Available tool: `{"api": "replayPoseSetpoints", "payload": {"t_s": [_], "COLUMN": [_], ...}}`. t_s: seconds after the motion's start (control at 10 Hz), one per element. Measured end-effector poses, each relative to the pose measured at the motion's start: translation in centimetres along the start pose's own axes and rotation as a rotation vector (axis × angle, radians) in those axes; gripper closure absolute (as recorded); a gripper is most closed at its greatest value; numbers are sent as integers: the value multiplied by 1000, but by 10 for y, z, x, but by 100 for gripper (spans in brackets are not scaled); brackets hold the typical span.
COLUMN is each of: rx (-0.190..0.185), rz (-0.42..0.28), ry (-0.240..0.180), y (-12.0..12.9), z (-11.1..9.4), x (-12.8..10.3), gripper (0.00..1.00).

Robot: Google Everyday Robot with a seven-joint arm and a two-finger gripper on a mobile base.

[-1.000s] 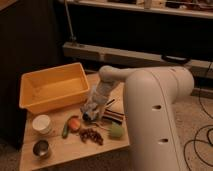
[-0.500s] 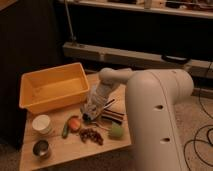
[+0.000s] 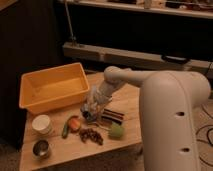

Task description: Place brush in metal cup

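The metal cup (image 3: 41,148), short and shiny grey with a dark inside, stands at the table's front left corner. My gripper (image 3: 90,115) is low over the table in the middle, just in front of the yellow bin. It is shut on the brush (image 3: 89,118), a small whitish and dark thing mostly hidden between the fingers. The white arm reaches in from the right. The cup lies well to the left of and nearer than the gripper.
A yellow bin (image 3: 52,87) fills the back left of the wooden table (image 3: 130,100). A white round container (image 3: 41,123) stands behind the cup. An orange and green vegetable (image 3: 73,125), a brown knobbly cluster (image 3: 91,135), a green ball (image 3: 116,131) and a dark striped block (image 3: 113,115) lie around the gripper.
The gripper has closed over the brush low over the table. The arm has shifted to the right; the other objects stay where they were.
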Motion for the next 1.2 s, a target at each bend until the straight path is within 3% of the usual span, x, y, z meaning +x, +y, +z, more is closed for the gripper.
{"api": "replayPoseSetpoints", "payload": {"t_s": [0.3,0.4,0.7,1.2], "rx": [-29,-34,-38,-15], "rz": [-82,-96,-127,-270], "ry": [-60,-66,-43,11], "y": [34,41,53,90], "z": [-38,-43,-26,-1], "x": [25,30,60,147], "gripper": [100,100,100,100]}}
